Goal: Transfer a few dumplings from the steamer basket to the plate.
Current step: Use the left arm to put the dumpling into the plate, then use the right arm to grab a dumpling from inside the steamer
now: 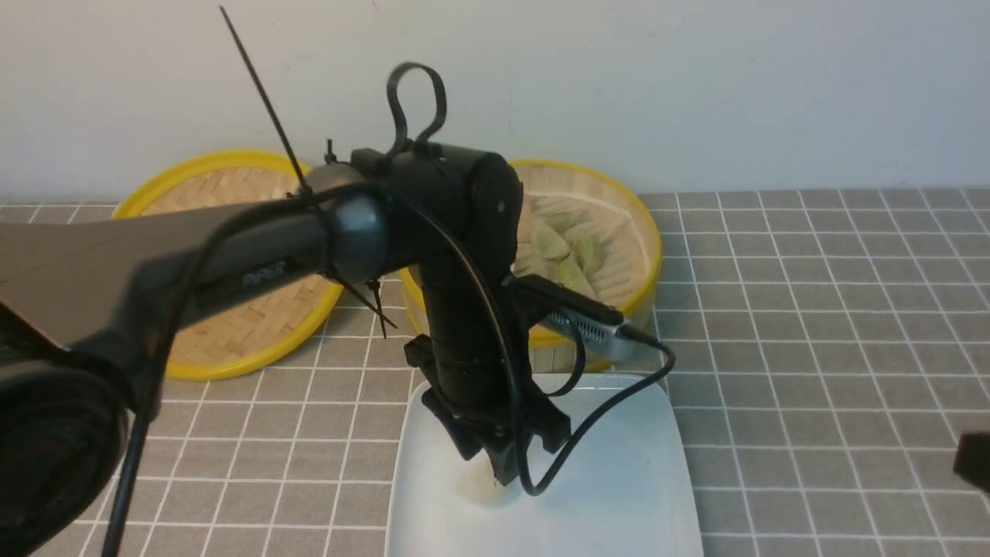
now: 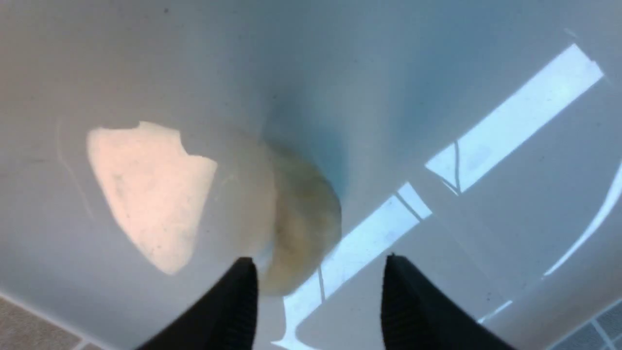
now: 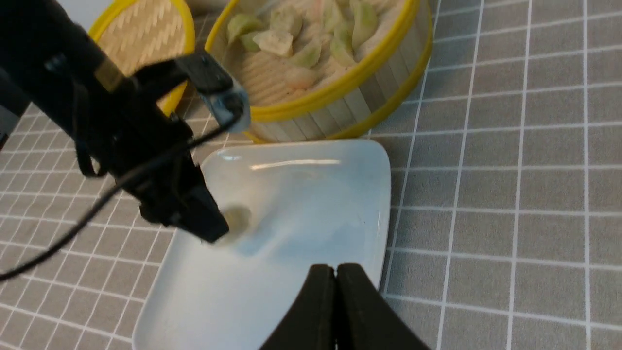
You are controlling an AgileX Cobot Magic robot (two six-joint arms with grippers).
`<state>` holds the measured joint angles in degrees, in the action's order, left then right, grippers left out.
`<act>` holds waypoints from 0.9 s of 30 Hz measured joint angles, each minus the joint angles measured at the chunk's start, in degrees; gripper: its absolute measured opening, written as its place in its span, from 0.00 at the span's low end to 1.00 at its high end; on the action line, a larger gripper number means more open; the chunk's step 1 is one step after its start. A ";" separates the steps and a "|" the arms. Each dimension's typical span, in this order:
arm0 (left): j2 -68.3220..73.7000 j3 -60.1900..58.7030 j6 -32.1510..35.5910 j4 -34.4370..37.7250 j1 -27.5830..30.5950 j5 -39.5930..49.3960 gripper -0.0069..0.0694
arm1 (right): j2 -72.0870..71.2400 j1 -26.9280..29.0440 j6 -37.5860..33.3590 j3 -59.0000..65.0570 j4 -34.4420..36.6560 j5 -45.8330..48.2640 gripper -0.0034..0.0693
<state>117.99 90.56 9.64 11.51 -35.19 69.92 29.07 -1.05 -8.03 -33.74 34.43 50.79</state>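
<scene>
Left claw (image 2: 318, 291) low over the plate (image 1: 619, 480), jaws apart — one cream dumpling (image 2: 296, 223) lies on it beside a fingertip. Right claw (image 3: 335, 291) pressed together, holding nothing; remaining dumplings (image 3: 311, 34) sit in the steamer basket (image 3: 369, 92), upper centre of frame.

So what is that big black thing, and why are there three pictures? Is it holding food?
It is a robot with two arms. One picture is taken from between the arms, looking forward; the other two come from little cameras on each wrist.

The black arm in front is the left arm. Its left gripper, a two-fingered hand, hangs low over the white plate. The fingers are apart, and a pale dumpling lies on the plate just beside one of them, so it looks let go.

The right gripper is shut and holds nothing.

Behind the plate stands the steamer basket with more dumplings inside. Its flat bamboo lid lies beside it on the grey checked tablecloth.
</scene>
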 joint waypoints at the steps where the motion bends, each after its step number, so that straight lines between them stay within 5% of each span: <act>1: 0.07 0.00 0.00 -0.07 0.00 0.00 0.57 | 0.16 0.00 0.00 -0.22 0.00 -0.07 0.03; 3: 0.21 0.30 0.00 -0.43 0.00 0.00 0.68 | 3.72 0.00 -0.10 -3.97 0.00 -0.32 0.03; 6: 0.03 1.78 -0.06 -1.16 0.00 0.00 0.66 | 9.60 0.00 -1.06 -8.76 0.00 0.57 0.03; 8: -1.28 2.16 -0.52 -2.18 0.00 -0.13 0.57 | 14.79 0.00 -1.95 -12.80 0.00 2.32 0.03; 12: -8.45 2.16 -2.93 -7.44 0.07 -0.08 0.19 | 28.76 0.00 -3.71 -23.38 0.00 7.44 0.03; 14: -13.03 1.66 -4.15 -8.94 0.63 -0.08 0.12 | 34.41 -0.45 -4.32 -27.48 -0.34 8.79 0.03; 27: -45.83 -15.49 -6.83 -7.49 8.77 0.99 0.08 | 67.60 -15.80 0.02 -49.77 -15.89 4.78 0.07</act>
<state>72.16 75.07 2.81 4.01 -26.42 70.91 96.68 -16.86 -8.01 -83.51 18.54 55.57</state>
